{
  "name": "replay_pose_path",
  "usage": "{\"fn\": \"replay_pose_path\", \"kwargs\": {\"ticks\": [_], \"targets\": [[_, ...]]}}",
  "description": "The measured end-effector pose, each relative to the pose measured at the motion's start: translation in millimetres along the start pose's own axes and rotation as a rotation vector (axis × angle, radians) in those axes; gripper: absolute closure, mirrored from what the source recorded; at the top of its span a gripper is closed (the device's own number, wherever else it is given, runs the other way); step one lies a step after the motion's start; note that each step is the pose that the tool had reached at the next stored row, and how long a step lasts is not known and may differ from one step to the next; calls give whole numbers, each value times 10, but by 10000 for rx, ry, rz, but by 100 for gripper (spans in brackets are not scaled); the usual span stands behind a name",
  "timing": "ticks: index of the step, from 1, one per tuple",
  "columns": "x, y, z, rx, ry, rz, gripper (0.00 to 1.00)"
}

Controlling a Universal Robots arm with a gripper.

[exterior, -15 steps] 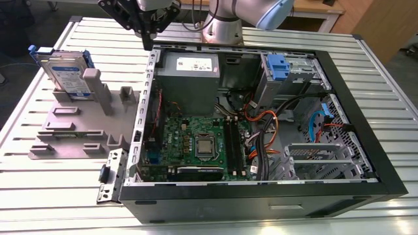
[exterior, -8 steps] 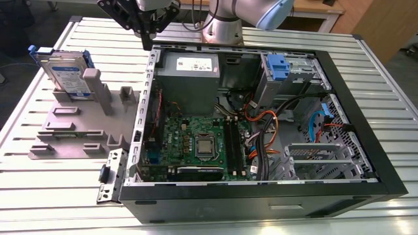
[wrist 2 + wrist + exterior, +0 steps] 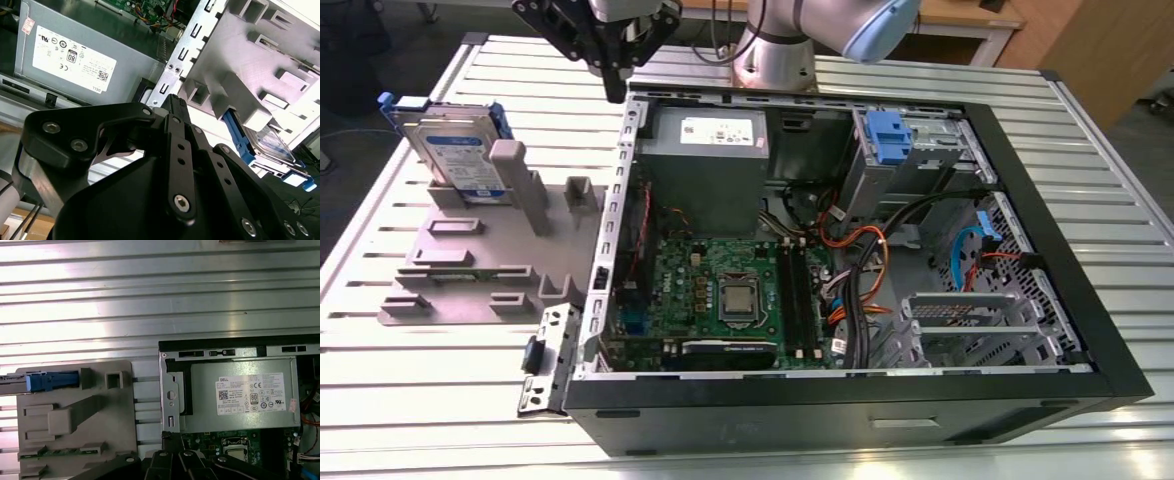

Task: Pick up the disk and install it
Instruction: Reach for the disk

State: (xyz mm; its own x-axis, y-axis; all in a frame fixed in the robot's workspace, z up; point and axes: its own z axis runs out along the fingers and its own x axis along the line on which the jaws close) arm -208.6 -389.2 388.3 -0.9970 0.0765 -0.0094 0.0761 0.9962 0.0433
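- Approach is judged in hand: the disk [image 3: 460,150] stands upright, ungrasped, in the grey holder [image 3: 454,270] at the exterior view's left.
- The gripper [image 3: 612,88] is held above the case [image 3: 854,405] rim; its fingers [image 3: 176,140] are drawn together, empty.
- Wider fingers over the disk's upper edge are judged necessary.
- A blue-and-white label is borne by the disk; print is left unread.

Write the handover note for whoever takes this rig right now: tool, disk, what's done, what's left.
Tool: shut, holding nothing, hanging over the far corner of the open computer case on the exterior view's left.
Disk: standing on edge in the grey fixture beside the case, untouched.
Done: nothing that shows yet.
Left: disk not yet picked up, not yet installed.
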Motion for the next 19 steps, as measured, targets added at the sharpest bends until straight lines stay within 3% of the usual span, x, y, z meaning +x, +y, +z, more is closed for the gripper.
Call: {"fn": "replay_pose_path", "kwargs": {"ticks": [19], "targets": [[77,-5,5,6,64,4,89]]}}
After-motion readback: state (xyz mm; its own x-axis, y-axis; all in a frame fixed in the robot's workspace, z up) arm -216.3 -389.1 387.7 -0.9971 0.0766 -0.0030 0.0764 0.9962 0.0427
